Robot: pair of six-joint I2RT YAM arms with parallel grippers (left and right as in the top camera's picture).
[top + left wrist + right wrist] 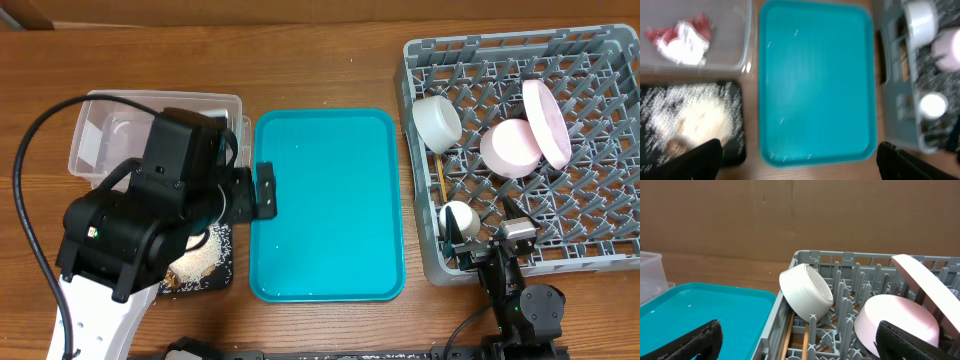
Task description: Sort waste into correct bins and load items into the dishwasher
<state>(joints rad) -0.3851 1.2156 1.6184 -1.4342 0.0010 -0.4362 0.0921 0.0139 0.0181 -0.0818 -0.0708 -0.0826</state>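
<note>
Wooden table (320, 60) — white bowl (437, 120) in dish rack (500, 40) — left jaws and right jaws gape wide.

Setting: a robot test station, not a home kitchen.

Indicators:
- A wood-grain table (320, 60) carries two robot arms, the left arm (130, 230) and the right arm (520, 305).
- A black cable (25, 190) attached to the left arm loops above the table.
- A plain brown panel (790, 215) closes off the rear.
- The kitchen items stand directly on the table: a grey lattice dish rack (500, 40), a teal tray (330, 200), a clear plastic tub (95, 130) and a black tray (222, 278).
</note>
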